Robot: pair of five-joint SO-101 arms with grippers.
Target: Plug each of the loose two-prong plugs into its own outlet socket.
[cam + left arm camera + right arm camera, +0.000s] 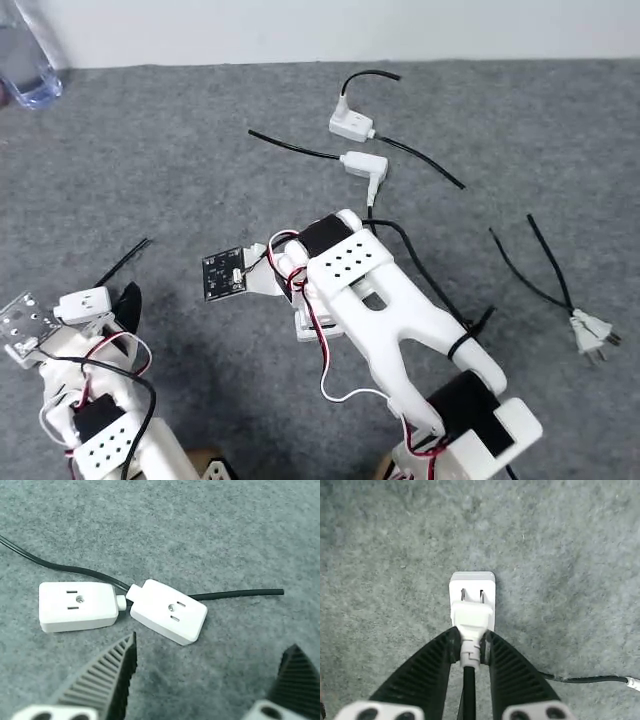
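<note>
The right claw (470, 635) clenches a plug (471, 617), prongs seemingly only part-way into a socket (472, 581); the released left claw (214, 645) hovers over 2 empty sockets (75, 605), and 2 loose plugs lie right.

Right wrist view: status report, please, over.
Right pincer shut on plug, prongs at socket, not seated. Left pincer open near two empty sockets. Nothing blocking.

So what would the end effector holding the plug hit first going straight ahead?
The white outlet socket, right ahead. The plug in the right end effector would touch it first; how close is hard to judge.
</note>
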